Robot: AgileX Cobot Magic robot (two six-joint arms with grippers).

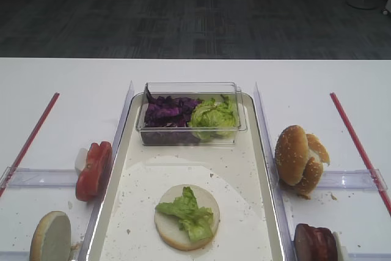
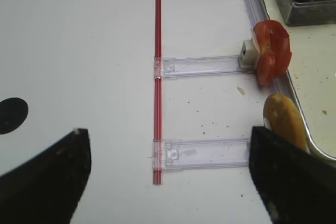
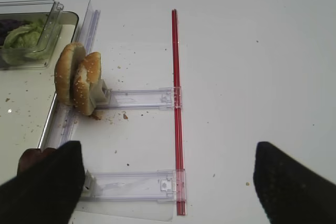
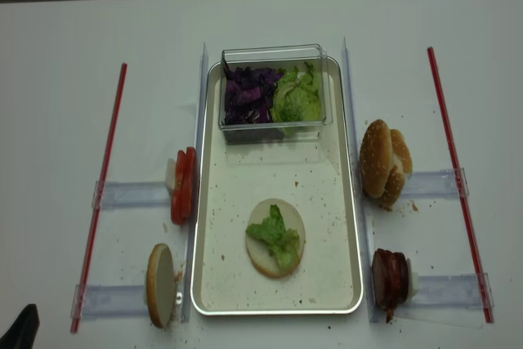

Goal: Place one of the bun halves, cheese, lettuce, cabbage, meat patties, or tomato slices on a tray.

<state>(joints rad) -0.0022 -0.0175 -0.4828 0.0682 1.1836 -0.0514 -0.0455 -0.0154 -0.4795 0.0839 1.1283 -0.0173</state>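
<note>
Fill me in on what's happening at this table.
A two-armed robot is building a burger, and right now neither gripper holds anything. The right gripper hangs open over the table beside the upright bun halves; the left gripper is open too, near the tomato slices. On the tray lies one bun half topped with lettuce. The meat patties wait in their holder.

A broad white table (image 4: pixel 65 46) carries a long cream-white rectangular tray (image 4: pixel 327 226) with a metallic rim at its middle. Clear plastic rails (image 4: pixel 131 194) and thin red strips (image 4: pixel 100 194) lie on either side. Tomato slices (image 4: pixel 182 185), sesame bun halves (image 4: pixel 384 163) and dark patties (image 4: pixel 390 277) stand on edge beside the tray.
</note>
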